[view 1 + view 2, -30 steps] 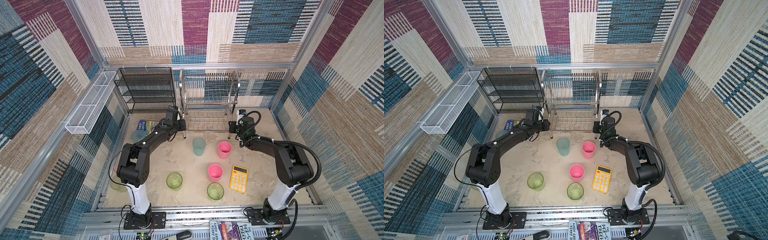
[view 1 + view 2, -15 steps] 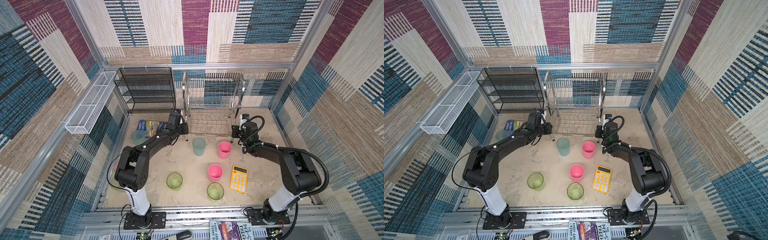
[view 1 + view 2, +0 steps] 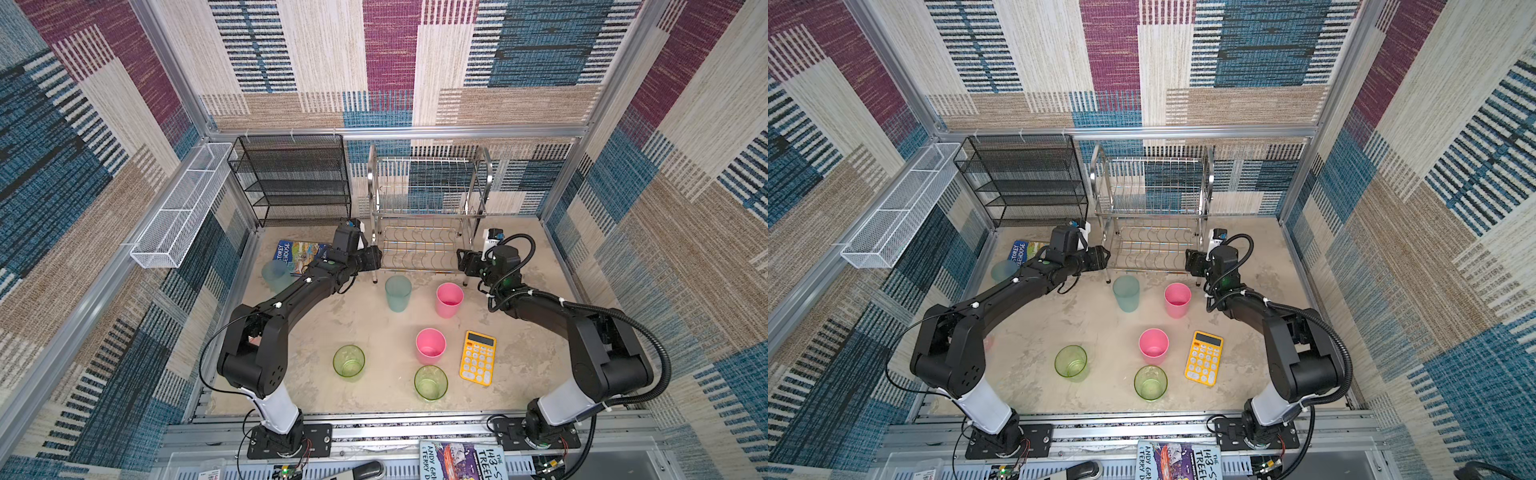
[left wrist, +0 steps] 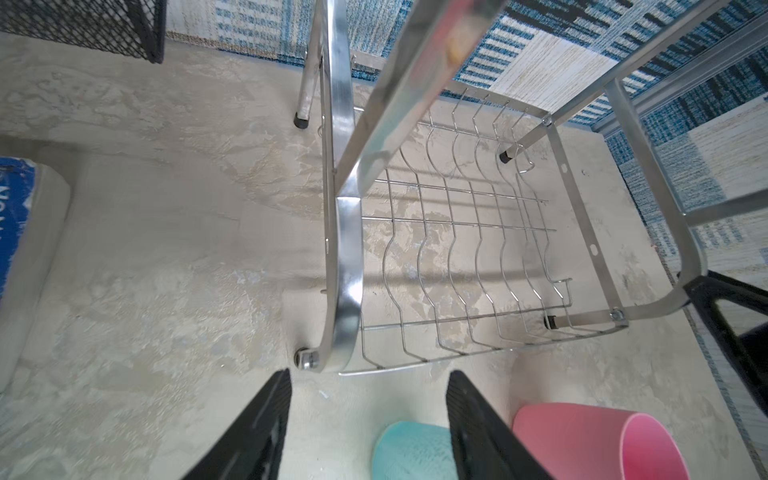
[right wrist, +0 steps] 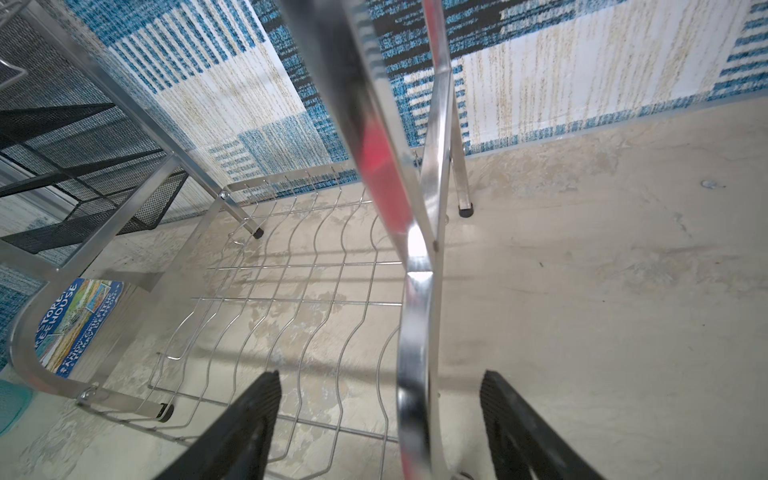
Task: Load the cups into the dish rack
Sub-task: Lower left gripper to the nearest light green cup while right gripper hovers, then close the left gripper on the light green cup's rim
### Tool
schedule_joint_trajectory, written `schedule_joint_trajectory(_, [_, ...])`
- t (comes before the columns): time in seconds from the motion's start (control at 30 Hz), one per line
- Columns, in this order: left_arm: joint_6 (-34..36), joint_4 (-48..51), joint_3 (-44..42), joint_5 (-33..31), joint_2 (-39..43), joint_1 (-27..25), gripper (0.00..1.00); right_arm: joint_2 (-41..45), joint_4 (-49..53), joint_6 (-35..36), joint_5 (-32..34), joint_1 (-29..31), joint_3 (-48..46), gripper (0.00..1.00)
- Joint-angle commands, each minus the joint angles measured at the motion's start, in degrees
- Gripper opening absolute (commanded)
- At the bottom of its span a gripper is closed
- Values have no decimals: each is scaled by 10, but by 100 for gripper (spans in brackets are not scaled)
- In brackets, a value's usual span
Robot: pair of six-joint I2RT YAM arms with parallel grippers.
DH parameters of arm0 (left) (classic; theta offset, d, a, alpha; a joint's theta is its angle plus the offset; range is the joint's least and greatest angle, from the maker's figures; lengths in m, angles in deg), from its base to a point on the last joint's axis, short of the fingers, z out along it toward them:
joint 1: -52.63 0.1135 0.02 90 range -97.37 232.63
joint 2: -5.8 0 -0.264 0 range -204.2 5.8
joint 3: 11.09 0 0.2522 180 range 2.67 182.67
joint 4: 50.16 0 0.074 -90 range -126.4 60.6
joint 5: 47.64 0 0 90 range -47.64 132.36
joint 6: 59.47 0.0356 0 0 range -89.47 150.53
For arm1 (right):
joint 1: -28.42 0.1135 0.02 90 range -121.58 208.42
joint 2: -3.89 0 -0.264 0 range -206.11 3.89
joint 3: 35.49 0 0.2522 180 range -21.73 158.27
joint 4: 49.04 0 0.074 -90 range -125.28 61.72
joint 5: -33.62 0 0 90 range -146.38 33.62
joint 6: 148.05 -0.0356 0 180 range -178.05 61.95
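Beside shiny wire rack [image 3: 428, 214], tapered cups [image 3: 449, 300].

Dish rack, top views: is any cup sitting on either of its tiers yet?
No: both wire tiers of the dish rack are bare, and the cups stand on the table.

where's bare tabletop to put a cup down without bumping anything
Bare table lies between the left green cup, the teal cup and the left arm. Another patch runs from the calculator to the right arm. Crowded: near pink cup and right green cup sit close to the calculator.
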Motion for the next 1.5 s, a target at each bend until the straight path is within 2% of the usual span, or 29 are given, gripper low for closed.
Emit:
schedule_joint_trajectory(0.0, [9, 44, -7, -18, 22, 0, 63, 20, -5, 0, 11, 1, -9, 81])
schedule_joint_trajectory(0.33, [-37, 135, -80, -49, 127, -1, 62, 117, 28, -21, 41, 0, -82, 83])
schedule_joint_trajectory(0.53, [-47, 236, -93, -57, 186, -10, 60, 199, 89, -70, 34, 1, -129, 82])
schedule_joint_trajectory(0.67, [-37, 329, -97, -61, 229, -16, 59, 241, 127, -77, 31, 1, -154, 82])
schedule_joint_trajectory(1.03, [-67, 523, -161, -75, 367, -22, 58, 240, 153, -53, -20, 2, -159, 80])
schedule_joint_trajectory(1.2, [-88, 560, -179, -62, 391, -23, 55, 248, 165, -43, -22, 4, -144, 80])
schedule_joint_trajectory(1.47, [-119, 575, -186, -49, 384, -57, 51, 254, 193, -37, -21, 17, -115, 79])
